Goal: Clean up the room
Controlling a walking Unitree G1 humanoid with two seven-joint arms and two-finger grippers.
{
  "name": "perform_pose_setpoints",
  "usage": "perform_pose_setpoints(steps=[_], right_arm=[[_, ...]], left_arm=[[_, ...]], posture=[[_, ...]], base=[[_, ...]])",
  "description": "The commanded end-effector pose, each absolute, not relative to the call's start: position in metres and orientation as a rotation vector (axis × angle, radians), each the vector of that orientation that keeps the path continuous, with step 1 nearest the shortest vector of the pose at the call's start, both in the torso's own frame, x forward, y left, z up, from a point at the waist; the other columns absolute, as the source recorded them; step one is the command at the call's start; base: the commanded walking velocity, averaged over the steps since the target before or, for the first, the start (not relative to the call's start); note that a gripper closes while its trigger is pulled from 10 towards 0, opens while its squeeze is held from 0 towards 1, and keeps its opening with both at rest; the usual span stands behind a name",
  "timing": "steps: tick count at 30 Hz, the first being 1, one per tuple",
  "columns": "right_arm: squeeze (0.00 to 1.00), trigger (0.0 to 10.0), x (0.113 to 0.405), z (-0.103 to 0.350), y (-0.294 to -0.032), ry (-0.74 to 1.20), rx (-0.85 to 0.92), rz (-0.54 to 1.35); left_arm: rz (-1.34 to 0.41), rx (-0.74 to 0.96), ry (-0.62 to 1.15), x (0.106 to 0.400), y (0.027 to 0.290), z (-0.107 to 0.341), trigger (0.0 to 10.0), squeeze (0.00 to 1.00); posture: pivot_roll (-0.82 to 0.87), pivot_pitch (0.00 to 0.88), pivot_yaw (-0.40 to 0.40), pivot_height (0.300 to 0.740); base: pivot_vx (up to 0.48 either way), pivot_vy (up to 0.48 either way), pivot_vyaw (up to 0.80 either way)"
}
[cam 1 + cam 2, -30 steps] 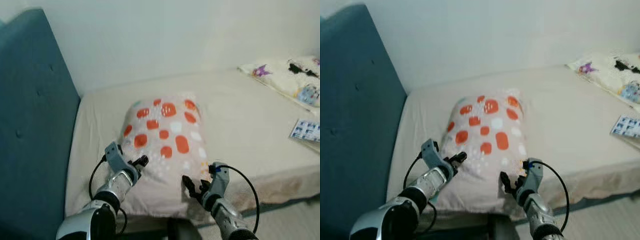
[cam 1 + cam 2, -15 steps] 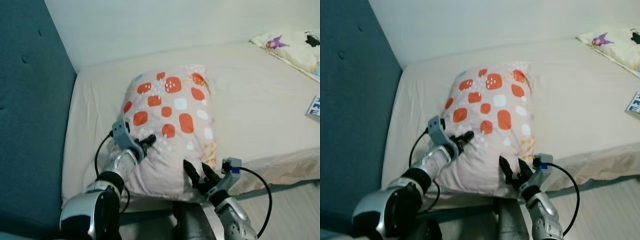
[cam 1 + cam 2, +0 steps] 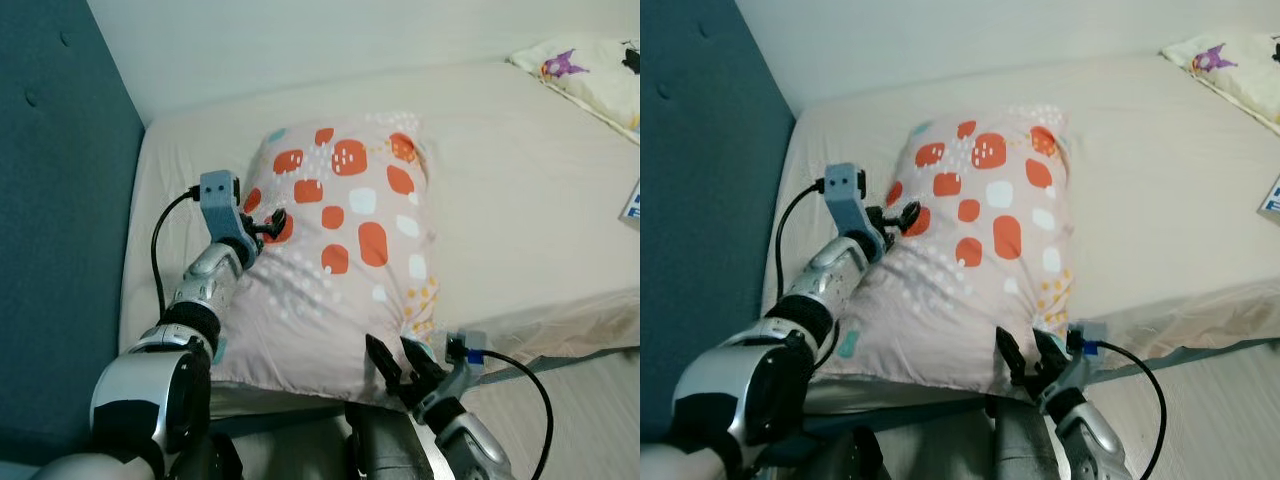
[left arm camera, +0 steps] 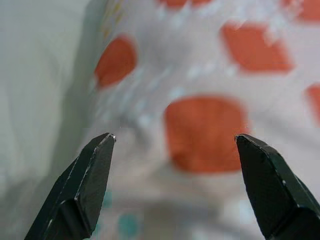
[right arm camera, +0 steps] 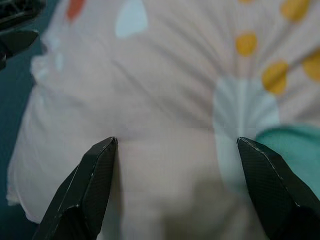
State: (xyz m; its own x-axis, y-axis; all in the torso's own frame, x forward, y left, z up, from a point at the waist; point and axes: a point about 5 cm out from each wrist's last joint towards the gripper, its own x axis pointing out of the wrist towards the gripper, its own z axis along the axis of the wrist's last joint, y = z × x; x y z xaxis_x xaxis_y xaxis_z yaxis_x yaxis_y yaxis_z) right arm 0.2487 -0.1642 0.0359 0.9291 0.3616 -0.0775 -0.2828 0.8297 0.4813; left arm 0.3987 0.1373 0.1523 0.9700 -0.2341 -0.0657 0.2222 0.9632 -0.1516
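At the head end of the bed (image 3: 520, 190), the left tool (image 3: 268, 224) had reached further up the spotted pillow (image 3: 340, 250) while the right tool (image 3: 402, 362) waited at its near edge, both spread wide and holding nothing, so the pillow seemed not yet gripped for straightening.

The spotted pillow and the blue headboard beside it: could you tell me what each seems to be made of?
The spotted pillow looks like soft matte woven fabric over loose stuffing: it creases and sags near the left gripper. The blue headboard appears upholstered in matte cloth, with dimpled tufts; what lies beneath cannot be told.
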Motion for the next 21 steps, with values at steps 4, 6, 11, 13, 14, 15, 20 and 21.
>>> perform_pose_setpoints(steps=[4, 6, 11, 13, 14, 15, 20, 21], right_arm=[[0.00, 10.0, 0.234, 0.027, -0.161, 0.246, 0.512, 0.330], [0.00, 10.0, 0.231, 0.028, -0.163, 0.247, 0.512, 0.325], [0.00, 10.0, 0.224, 0.033, -0.166, 0.244, 0.512, 0.313], [0.00, 10.0, 0.222, 0.033, -0.166, 0.242, 0.512, 0.310], [0.00, 10.0, 0.221, 0.034, -0.166, 0.242, 0.513, 0.308], [0.00, 10.0, 0.221, 0.034, -0.166, 0.242, 0.513, 0.308], [0.00, 10.0, 0.219, 0.037, -0.166, 0.247, 0.515, 0.305], [0.00, 10.0, 0.220, 0.038, -0.166, 0.246, 0.514, 0.304]], left_arm=[[-0.184, -0.048, 0.243, 0.383, 0.160, 0.113, 10.0, 1.00], [-0.175, -0.069, 0.284, 0.378, 0.165, 0.103, 10.0, 1.00], [-0.137, -0.209, 0.346, 0.369, 0.171, 0.086, 10.0, 1.00], [-0.126, -0.257, 0.353, 0.368, 0.170, 0.083, 10.0, 1.00], [-0.119, -0.299, 0.356, 0.367, 0.169, 0.082, 10.0, 1.00], [-0.119, -0.299, 0.356, 0.367, 0.169, 0.082, 10.0, 1.00], [-0.125, -0.521, 0.384, 0.362, 0.156, 0.073, 10.0, 1.00], [-0.138, -0.642, 0.391, 0.360, 0.147, 0.069, 10.0, 1.00]], posture=[[-0.29, 0.344, 0.043, 0.580], [-0.30, 0.352, 0.042, 0.580], [-0.31, 0.380, 0.038, 0.580], [-0.31, 0.383, 0.039, 0.580], [-0.31, 0.385, 0.038, 0.580], [-0.31, 0.385, 0.038, 0.580], [-0.31, 0.391, 0.036, 0.580], [-0.31, 0.393, 0.037, 0.580]], base=[[0.000, 0.000, 0.00], [0.000, 0.000, 0.00], [0.000, 0.000, 0.00], [0.000, 0.000, 0.00], [0.000, 0.000, 0.00], [0.000, 0.000, 0.00], [0.000, 0.000, 0.00], [0.000, 0.000, 0.00]])
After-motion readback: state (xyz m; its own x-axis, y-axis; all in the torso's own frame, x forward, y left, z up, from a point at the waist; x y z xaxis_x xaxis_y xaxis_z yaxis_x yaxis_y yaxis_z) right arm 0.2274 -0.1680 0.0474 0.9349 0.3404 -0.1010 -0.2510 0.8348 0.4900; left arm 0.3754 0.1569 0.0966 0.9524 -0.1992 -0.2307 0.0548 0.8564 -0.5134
